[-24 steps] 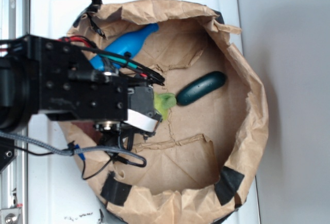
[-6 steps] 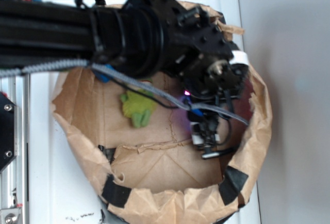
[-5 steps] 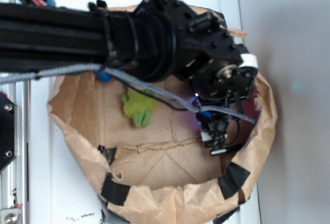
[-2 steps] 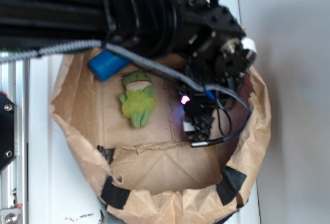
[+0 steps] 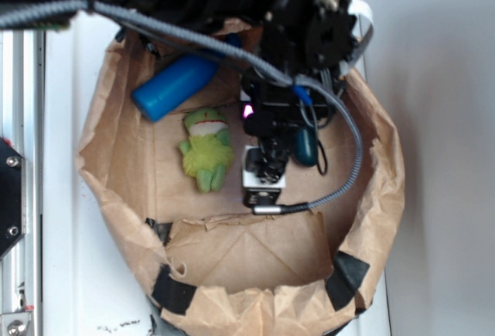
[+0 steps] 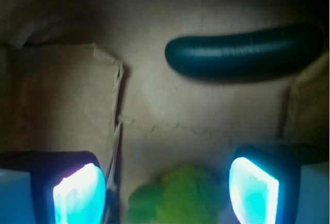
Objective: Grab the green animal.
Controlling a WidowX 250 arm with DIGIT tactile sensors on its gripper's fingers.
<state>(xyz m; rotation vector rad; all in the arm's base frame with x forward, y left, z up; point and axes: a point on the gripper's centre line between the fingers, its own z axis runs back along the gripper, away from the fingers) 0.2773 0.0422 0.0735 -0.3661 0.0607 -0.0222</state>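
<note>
No text, label, brand, number or sign can be read in either view. Small dark marks on the white surface [image 5: 116, 324] at the bottom edge of the exterior view are too small and blurred to make out.

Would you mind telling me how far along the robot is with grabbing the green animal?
Done: the gripper is inside the paper bag, close to the green animal. In hand: the wrist view shows it open, the toy's fuzzy edge between its fingers, the cucumber beyond. Left: lowering, closing on the toy and lifting it; nothing is gripped.
</note>
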